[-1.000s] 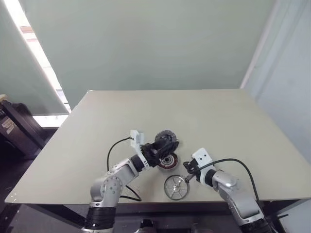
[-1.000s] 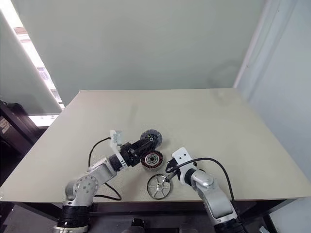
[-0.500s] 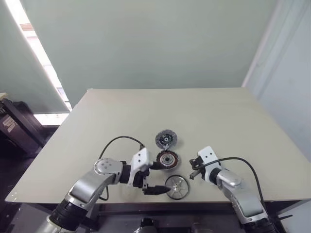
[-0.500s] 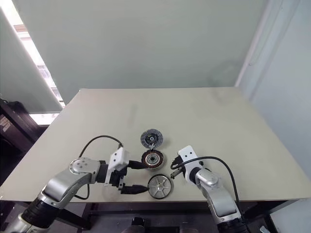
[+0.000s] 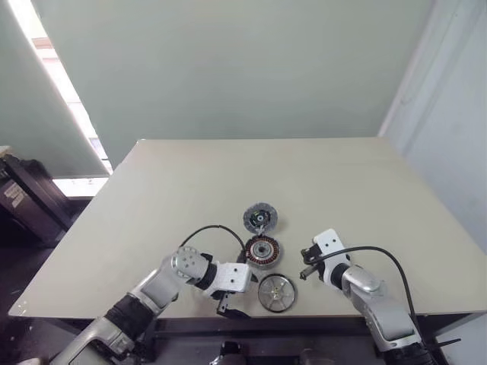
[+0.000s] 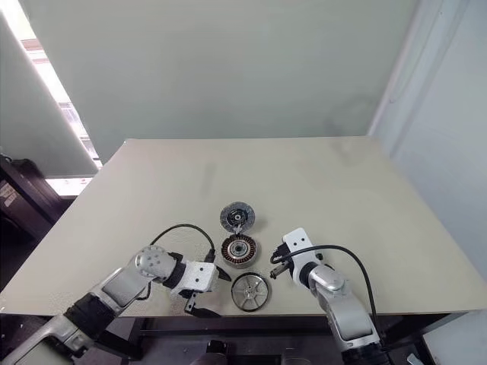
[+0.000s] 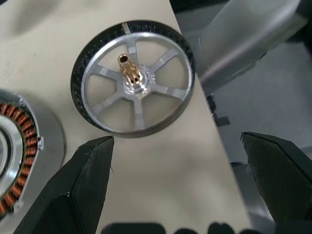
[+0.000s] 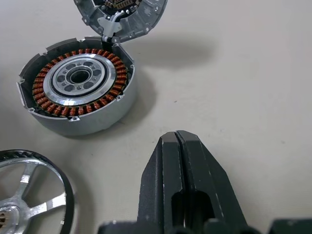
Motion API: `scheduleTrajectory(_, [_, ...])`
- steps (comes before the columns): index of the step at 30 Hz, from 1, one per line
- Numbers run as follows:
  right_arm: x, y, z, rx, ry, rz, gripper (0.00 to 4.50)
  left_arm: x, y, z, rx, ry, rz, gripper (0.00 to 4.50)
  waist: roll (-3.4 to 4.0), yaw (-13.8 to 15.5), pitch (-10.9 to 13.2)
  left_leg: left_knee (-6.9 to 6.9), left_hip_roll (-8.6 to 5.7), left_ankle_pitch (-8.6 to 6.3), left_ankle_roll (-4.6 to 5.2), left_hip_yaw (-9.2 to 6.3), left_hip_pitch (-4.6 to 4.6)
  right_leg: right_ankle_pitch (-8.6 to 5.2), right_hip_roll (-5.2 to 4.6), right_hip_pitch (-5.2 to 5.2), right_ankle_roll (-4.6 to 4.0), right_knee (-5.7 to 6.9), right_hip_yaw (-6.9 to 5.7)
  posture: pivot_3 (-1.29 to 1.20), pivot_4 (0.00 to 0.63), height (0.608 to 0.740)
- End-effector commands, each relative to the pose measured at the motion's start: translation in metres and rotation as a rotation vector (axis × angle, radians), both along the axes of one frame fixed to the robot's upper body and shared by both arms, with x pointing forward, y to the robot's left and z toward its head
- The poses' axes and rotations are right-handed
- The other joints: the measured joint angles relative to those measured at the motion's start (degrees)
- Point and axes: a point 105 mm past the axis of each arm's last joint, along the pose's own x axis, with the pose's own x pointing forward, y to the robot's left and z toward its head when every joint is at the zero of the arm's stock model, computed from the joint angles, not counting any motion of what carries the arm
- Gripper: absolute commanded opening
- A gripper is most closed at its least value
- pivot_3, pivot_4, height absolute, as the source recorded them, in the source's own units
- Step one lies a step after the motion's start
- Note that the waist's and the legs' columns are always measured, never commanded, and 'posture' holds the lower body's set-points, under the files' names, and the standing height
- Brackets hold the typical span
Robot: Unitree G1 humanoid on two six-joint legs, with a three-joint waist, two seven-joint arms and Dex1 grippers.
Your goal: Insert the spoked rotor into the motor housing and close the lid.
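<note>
The spoked rotor point(image 5: 276, 293), black-rimmed with silver spokes and a brass pinion at its hub point(image 7: 132, 78), lies flat near the table's front edge. Just behind it sits the motor housing point(image 5: 262, 252), its copper windings facing up point(image 8: 78, 92). The grey lid point(image 5: 260, 217) rests against the housing's far rim point(image 8: 122, 14). My left gripper point(image 6: 213, 293) is open and empty just left of the rotor, one finger point(image 7: 90, 180) over the table and the other past its edge. Shut and empty, my right gripper point(image 8: 180, 161) points at the housing from the right.
The beige table point(image 5: 342, 190) holds only these parts. Its front edge point(image 7: 214, 122) runs right beside the rotor. Black cables trail from both wrists over the tabletop. A wall stands behind the table.
My left arm has swung down from over the housing and lid to the table's front edge beside the rotor, wrist rolled, jaws still open. The right gripper drew slightly right.
</note>
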Motion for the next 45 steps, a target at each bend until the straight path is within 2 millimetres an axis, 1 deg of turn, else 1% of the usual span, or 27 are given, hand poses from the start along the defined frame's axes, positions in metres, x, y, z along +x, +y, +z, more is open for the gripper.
scheduleTrajectory(1, [0.003,0.002,0.017,0.027,-0.058,-0.003,0.0,0.006,-0.009,0.003,-0.004,-0.054,-0.051,4.49,0.0,0.0,0.0,0.01,0.0,0.0,0.0,0.0,0.0,0.0,0.0,0.0,0.0,0.01,0.0,0.0,0.0,0.74])
scheduleTrajectory(6, [0.002,0.003,0.018,0.031,-0.063,-0.008,0.0,0.01,-0.017,-0.004,0.019,-0.049,-0.064,4.49,-0.01,-0.03,-0.01,0.06,0.0,0.01,0.02,0.0,0.02,0.01,0.01,0.02,0.01,0.07,0.0,0.0,0.0,0.74])
scheduleTrajectory(9, [0.002,0.003,0.018,0.033,-0.065,-0.011,0.0,0.011,-0.017,-0.006,0.038,-0.04,-0.065,3.89,-0.01,-0.07,-0.01,0.09,0.0,0.01,0.03,0.0,0.03,0.01,0.01,0.03,0.01,0.11,0.0,0.0,0.0,0.74])
scheduleTrajectory(10, [0.002,0.002,0.018,0.033,-0.065,-0.012,0.0,0.012,-0.017,-0.007,0.042,-0.039,-0.061,3.61,-0.01,-0.06,-0.01,0.09,0.0,0.02,0.03,0.0,0.04,0.0,0.02,0.03,0.01,0.12,0.0,0.0,0.0,0.74])
scheduleTrajectory(11, [0.002,0.002,0.019,0.033,-0.066,-0.014,0.0,0.013,-0.017,-0.008,0.055,-0.041,-0.059,3.2,-0.01,-0.05,-0.01,0.09,0.0,0.02,0.04,0.0,0.05,0.01,0.02,0.03,0.01,0.14,0.0,0.0,0.0,0.74])
scheduleTrajectory(14, [0.003,0.002,0.019,0.039,-0.067,-0.018,0.0,0.018,-0.016,-0.01,0.095,-0.044,-0.035,2.19,-0.02,-0.03,-0.02,0.16,0.0,0.03,0.05,-0.02,0.05,0.01,0.02,0.07,0.01,0.16,-0.01,0.0,0.0,0.74])
scheduleTrajectory(17, [0.003,0.001,0.02,0.04,-0.07,-0.02,0.0,0.023,-0.017,-0.009,0.109,-0.054,0.0,1.08,-0.03,-0.06,-0.03,0.2,0.0,0.03,0.06,-0.02,0.08,0.01,0.03,0.12,0.01,0.19,-0.01,0.0,0.0,0.74])
scheduleTrajectory(19, [0.003,0.001,0.02,0.04,-0.072,-0.022,0.0,0.026,-0.017,-0.008,0.104,-0.057,0.024,0.56,-0.03,-0.11,-0.05,0.21,0.0,0.03,0.06,-0.01,0.12,0.01,0.03,0.16,0.01,0.18,0.0,0.0,0.0,0.74])
scheduleTrajectory(21, [0.004,0.001,0.02,0.04,-0.073,-0.022,0.0,0.027,-0.018,-0.005,0.083,-0.05,0.04,0.25,-0.03,-0.13,-0.05,0.21,0.0,0.03,0.06,-0.01,0.22,0.01,0.03,0.23,0.01,0.21,0.0,0.0,0.0,0.74])
scheduleTrajectory(24, [0.004,0.002,0.02,0.041,-0.072,-0.019,0.0,0.026,-0.021,-0.001,0.035,-0.023,0.076,0.03,-0.02,-0.12,-0.04,0.18,0.02,0.03,0.06,-0.02,0.6,0.0,0.03,0.56,-0.01,0.23,-0.01,0.0,0.0,0.74])
scheduleTrajectory(26, [0.004,0.003,0.02,0.042,-0.072,-0.016,0.0,0.024,-0.024,0.003,-0.003,-0.002,0.096,0.0,-0.02,-0.14,-0.04,0.14,0.03,0.02,0.06,-0.01,0.96,-0.07,0.02,0.91,-0.09,0.21,0.0,0.0,0.0,0.74])
scheduleTrajectory(28, [0.004,0.004,0.02,0.043,-0.071,-0.012,0.0,0.022,-0.026,0.008,-0.044,0.021,0.118,0.0,-0.02,-0.17,-0.04,0.14,0.05,0.02,0.06,-0.01,0.97,-0.1,0.02,0.92,-0.14,0.2,0.0,0.0,0.0,0.74])
scheduleTrajectory(32, [0.003,0.004,0.019,0.041,-0.07,-0.006,0.0,0.016,-0.037,0.033,-0.24,0.143,0.204,0.0,-0.02,-0.25,-0.04,0.08,0.05,0.02,0.06,-0.02,0.93,-0.04,0.01,0.84,-0.04,0.19,0.0,0.0,0.0,0.74])
scheduleTrajectory(35, [0.002,0.005,0.017,0.04,-0.066,-0.002,0.0,0.011,-0.041,0.056,-0.408,0.275,0.295,0.0,-0.03,-0.17,-0.03,0.02,0.04,-0.01,0.1,-0.04,0.83,-0.02,0.01,0.76,0.0,0.13,-0.01,0.0,0.0,0.74])
scheduleTrajectory(38, [0.002,0.005,0.016,0.039,-0.062,0.002,0.0,0.009,-0.036,0.074,-0.548,0.412,0.4,0.0,-0.03,-0.15,-0.03,0.04,0.04,-0.01,0.11,-0.07,0.73,-0.02,0.0,0.68,0.0,0.11,-0.03,0.0,0.0,0.74])
scheduleTrajectory(41, [0.002,0.005,0.016,0.039,-0.06,0.006,0.0,0.015,-0.026,0.092,-0.746,0.586,0.561,0.0,-0.02,-0.35,-0.02,0.04,0.05,-0.01,0.11,-0.06,0.8,-0.02,0.0,0.75,-0.01,0.12,-0.02,0.0,0.0,0.74])
scheduleTrajectory(43, [0.003,0.006,0.016,0.038,-0.059,0.012,0.0,0.021,-0.016,0.097,-0.852,0.678,0.653,0.0,-0.03,-0.35,-0.02,0.04,0.05,-0.02,0.11,-0.08,0.87,-0.03,0.0,0.81,-0.02,0.11,-0.03,0.0,0.0,0.74])
scheduleTrajectory(45, [0.003,0.008,0.016,0.037,-0.058,0.018,0.0,0.025,-0.005,0.098,-0.922,0.762,0.729,0.0,-0.04,-0.44,-0.01,0.05,0.06,-0.01,0.11,-0.09,0.88,-0.03,0.01,0.82,-0.02,0.12,-0.05,0.0,0.0,0.74])
